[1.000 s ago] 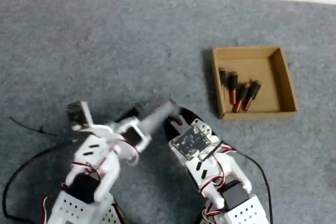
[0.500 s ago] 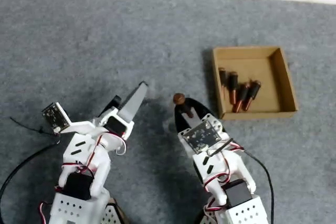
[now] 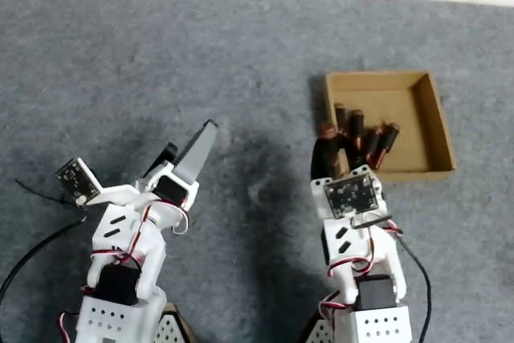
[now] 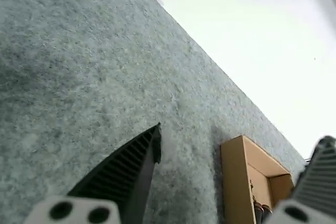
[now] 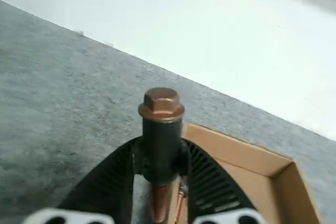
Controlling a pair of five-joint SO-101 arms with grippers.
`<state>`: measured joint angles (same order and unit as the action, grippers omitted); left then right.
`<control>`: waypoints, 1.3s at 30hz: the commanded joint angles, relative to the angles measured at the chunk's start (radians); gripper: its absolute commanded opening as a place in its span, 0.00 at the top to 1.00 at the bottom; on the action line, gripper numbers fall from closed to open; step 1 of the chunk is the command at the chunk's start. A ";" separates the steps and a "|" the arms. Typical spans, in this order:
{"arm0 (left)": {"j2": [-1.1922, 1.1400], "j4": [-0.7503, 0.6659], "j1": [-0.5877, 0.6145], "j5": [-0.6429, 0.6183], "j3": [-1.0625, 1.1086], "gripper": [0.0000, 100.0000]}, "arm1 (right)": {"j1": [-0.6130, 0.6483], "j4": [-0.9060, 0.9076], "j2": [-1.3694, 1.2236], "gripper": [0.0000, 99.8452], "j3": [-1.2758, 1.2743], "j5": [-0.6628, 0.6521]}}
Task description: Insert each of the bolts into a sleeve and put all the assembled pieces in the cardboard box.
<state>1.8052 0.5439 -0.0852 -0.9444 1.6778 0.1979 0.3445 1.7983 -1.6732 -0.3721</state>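
My right gripper (image 5: 160, 158) is shut on an assembled piece (image 5: 160, 135), a copper bolt inside a black sleeve, held upright with the hex head on top. In the high view this right gripper (image 3: 331, 150) hangs at the near-left corner of the cardboard box (image 3: 434, 122), the bolt head (image 3: 326, 129) just beside the box's left wall. Several assembled pieces (image 3: 365, 140) lie inside the box. My left gripper (image 3: 189, 154) stands open over bare carpet, well left of the box. In the left wrist view its fingers (image 4: 126, 171) are spread wide, with the cardboard box (image 4: 236, 177) beyond them.
Grey carpet (image 3: 161, 62) covers the whole table, with a pale wall strip along the far edge. Cables trail from both arm bases at the near side.
My right gripper has carried the assembled piece rightwards, from mid-table to the box's left corner. My left arm has pulled back to the left.
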 commanded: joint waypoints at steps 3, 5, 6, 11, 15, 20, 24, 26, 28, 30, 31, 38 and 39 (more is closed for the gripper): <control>0.010 -0.020 0.010 -0.005 0.019 0.61 | -0.059 -0.102 -0.024 1.00 -0.104 -0.009; 0.010 -0.020 0.010 -0.005 0.019 0.61 | -0.068 -0.111 -0.082 1.00 -0.077 -0.009; 0.008 -0.018 0.010 -0.005 0.019 0.61 | -0.073 -0.124 -0.124 1.00 -0.050 -0.009; 0.007 -0.018 0.010 -0.005 0.019 0.61 | -0.145 -0.242 -0.433 1.00 0.122 -0.002; 0.007 -0.018 0.010 -0.005 0.019 0.61 | -0.196 -0.263 -0.763 1.00 0.344 0.000; 0.007 -0.018 0.008 -0.005 0.019 0.61 | -0.277 -0.263 -1.194 1.00 0.638 0.152; 0.007 -0.018 0.007 -0.005 0.019 0.61 | -0.303 -0.262 -1.451 0.99 0.816 0.210; 0.007 -0.018 0.005 -0.005 0.019 0.61 | -0.305 -0.262 -1.544 0.99 0.880 0.216; 0.007 -0.018 0.005 -0.005 0.019 0.61 | -0.305 -0.262 -1.609 0.99 0.924 0.218; 0.007 -0.018 0.004 -0.005 0.019 0.61 | -0.305 -0.262 -1.636 0.95 0.951 0.226; 0.007 -0.018 0.004 -0.005 0.019 0.61 | -0.305 -0.262 -1.643 0.92 0.951 0.239; 0.007 -0.018 0.004 -0.005 0.019 0.61 | -0.303 -0.188 -1.639 0.75 0.952 0.288; 0.007 -0.018 0.004 -0.005 0.019 0.61 | -0.303 -0.153 -1.638 0.75 0.952 0.288</control>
<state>1.8052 0.5439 -0.0852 -0.9444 1.6778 -0.0967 0.1327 0.1458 -0.7710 -0.0928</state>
